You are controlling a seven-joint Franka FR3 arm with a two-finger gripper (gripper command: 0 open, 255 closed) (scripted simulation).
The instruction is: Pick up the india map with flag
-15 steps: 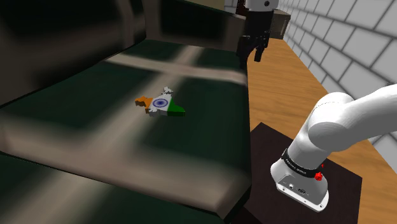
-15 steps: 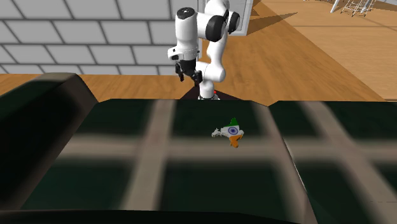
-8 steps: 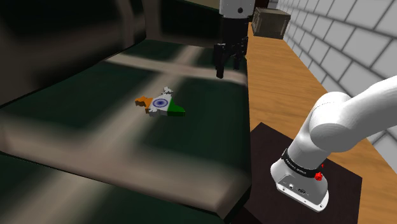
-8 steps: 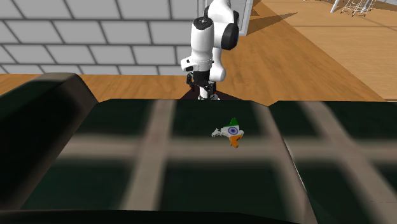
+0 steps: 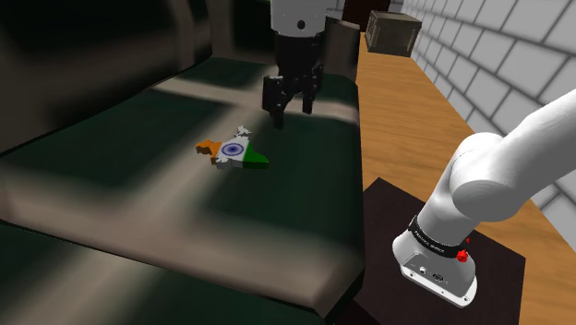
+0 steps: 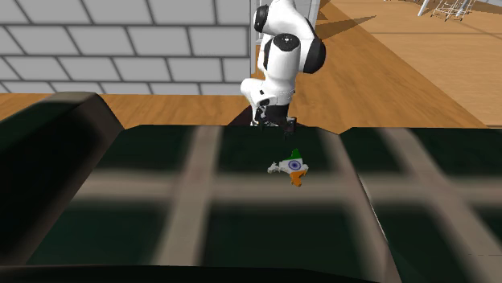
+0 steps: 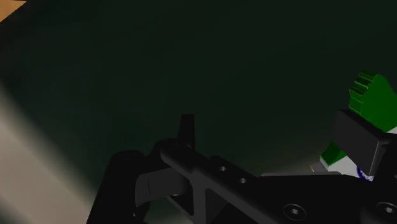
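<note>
The India map with flag (image 5: 233, 151) lies flat on a dark green cushion with pale stripes (image 5: 166, 212), with an orange end, a white middle bearing a blue wheel, and a green end. My gripper (image 5: 290, 109) hangs open above the cushion, a little behind the map and nearer the floor side, touching nothing. In the second exterior view the map (image 6: 294, 168) sits in front of the gripper (image 6: 273, 122). In the wrist view the gripper (image 7: 273, 133) has its fingers apart, and the map's green end (image 7: 375, 102) shows just beyond one finger (image 7: 359, 137).
The cushion's backrest (image 5: 92, 55) rises along the shoulder view's left. A wooden floor (image 5: 406, 120) runs beside the cushion, with a brown box (image 5: 388, 32) by the brick wall (image 5: 517, 65). The dark stand (image 5: 406, 286) sits at lower right. A dark armrest (image 6: 48, 161) stands nearby.
The gripper has swung from over the floor edge to the shoulder view's left and lower, now over the cushion close to the map. The map has not moved.
</note>
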